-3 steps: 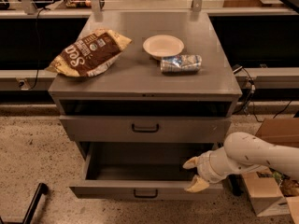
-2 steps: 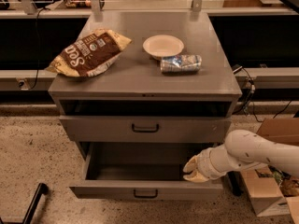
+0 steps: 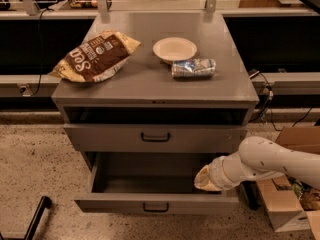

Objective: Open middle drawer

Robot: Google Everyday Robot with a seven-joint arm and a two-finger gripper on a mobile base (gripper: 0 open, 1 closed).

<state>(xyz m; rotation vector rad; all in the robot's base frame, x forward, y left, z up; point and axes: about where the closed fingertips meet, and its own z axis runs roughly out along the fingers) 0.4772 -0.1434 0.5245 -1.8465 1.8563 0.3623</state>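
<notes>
The middle drawer (image 3: 115, 203) is the wide, shallow grey drawer with a low front and a small dark bar handle (image 3: 156, 207). It stands pulled well out from the cabinet, and its inside looks bare. Above it, the taller-fronted drawer (image 3: 100, 136) with the larger handle is pushed in. The lowest drawer is hidden beneath the open one. My gripper (image 3: 204, 179), on a white arm (image 3: 270, 161) reaching in from the right, sits over the right end of the open drawer, just behind its front.
On the cabinet top (image 3: 150, 84) lie a brown snack bag (image 3: 95, 56), a white bowl (image 3: 174, 49) and a silver-and-blue can. Cardboard boxes (image 3: 292, 199) stand on the floor at the right. A dark bar (image 3: 37, 216) lies at the lower left.
My gripper has drawn slightly left over the drawer's right end. The drawer stays pulled out about the same.
</notes>
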